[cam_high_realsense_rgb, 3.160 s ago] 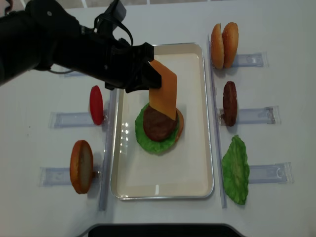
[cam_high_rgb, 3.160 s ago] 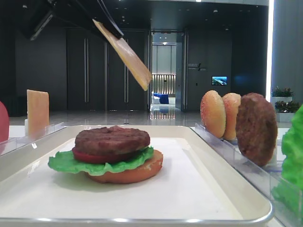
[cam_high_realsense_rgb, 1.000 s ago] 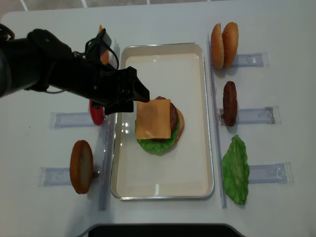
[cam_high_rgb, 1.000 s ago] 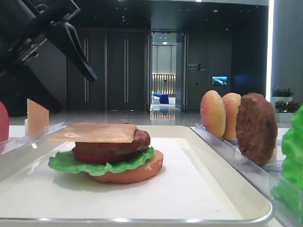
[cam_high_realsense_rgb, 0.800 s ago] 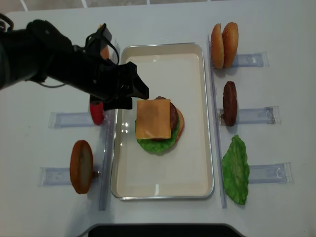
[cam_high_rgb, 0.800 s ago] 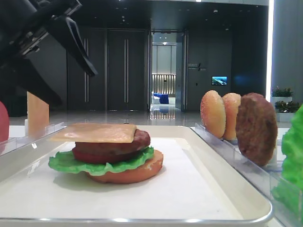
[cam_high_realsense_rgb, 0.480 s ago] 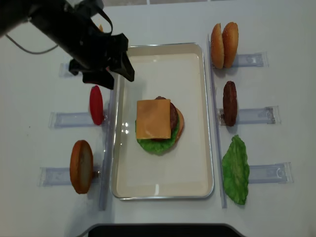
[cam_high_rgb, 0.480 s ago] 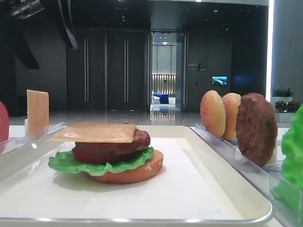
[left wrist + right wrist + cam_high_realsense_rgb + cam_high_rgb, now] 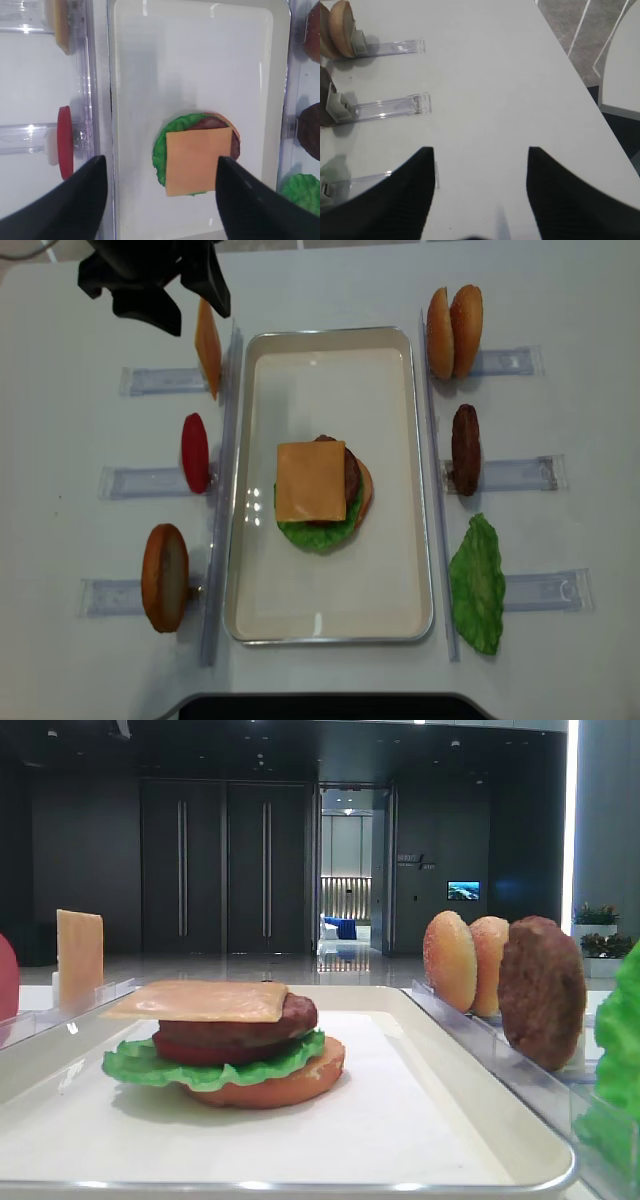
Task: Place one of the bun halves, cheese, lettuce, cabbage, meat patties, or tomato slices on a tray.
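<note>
1. the cheese [image 9: 311, 481] lies flat atop the stack on the tray [image 9: 395, 570], overhanging the patty's left side; a nudge could slide it off.
2. the left gripper [image 9: 150, 280], jaws open and empty, hangs beside the spare cheese slice [image 9: 208, 346]; dropping could topple it.
3. the right gripper [image 9: 479, 190], jaws open and empty, over bare worktop [image 9: 485, 75], poses little risk.

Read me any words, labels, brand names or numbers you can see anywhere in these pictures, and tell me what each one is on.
Small pale lettering on the dark back wall: too small and blurred to read.
Small lit wall screen: only a picture, no readable text.
The tray, food pieces and clear racks: no words, labels or numbers.
</note>
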`<state>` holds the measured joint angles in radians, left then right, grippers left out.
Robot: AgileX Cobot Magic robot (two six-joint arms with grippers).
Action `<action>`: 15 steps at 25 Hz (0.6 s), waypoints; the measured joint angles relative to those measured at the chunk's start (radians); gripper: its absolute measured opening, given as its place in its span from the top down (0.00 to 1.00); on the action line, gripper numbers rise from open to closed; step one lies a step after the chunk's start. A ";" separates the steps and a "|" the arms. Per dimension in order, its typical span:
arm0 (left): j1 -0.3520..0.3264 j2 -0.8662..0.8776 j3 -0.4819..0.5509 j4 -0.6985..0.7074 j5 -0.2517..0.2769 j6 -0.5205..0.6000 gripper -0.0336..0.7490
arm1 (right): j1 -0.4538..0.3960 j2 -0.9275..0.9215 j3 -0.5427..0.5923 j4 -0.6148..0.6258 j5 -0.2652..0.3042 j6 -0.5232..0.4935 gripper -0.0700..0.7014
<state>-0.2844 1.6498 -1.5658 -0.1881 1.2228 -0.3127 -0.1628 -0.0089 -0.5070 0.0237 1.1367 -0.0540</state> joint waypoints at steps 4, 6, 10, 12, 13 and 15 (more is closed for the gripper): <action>0.000 0.000 -0.001 0.073 0.005 -0.007 0.30 | 0.000 0.000 0.000 0.000 0.000 0.000 0.40; 0.000 0.000 -0.001 0.151 0.008 -0.014 0.30 | 0.000 0.000 0.000 0.000 0.000 0.000 0.40; 0.000 0.000 -0.001 0.382 0.010 -0.029 0.30 | 0.000 0.000 0.000 0.000 0.000 0.000 0.40; 0.024 0.003 -0.001 0.422 0.010 -0.012 0.30 | 0.000 0.000 0.000 0.000 0.000 0.000 0.40; 0.039 0.009 -0.001 0.414 0.010 0.003 0.30 | 0.000 0.000 0.000 0.000 0.000 0.000 0.40; 0.086 0.028 -0.002 0.363 0.010 0.041 0.30 | 0.000 0.000 0.000 0.000 0.000 0.000 0.40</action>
<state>-0.1984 1.6775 -1.5676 0.1752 1.2326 -0.2715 -0.1628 -0.0089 -0.5070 0.0237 1.1367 -0.0540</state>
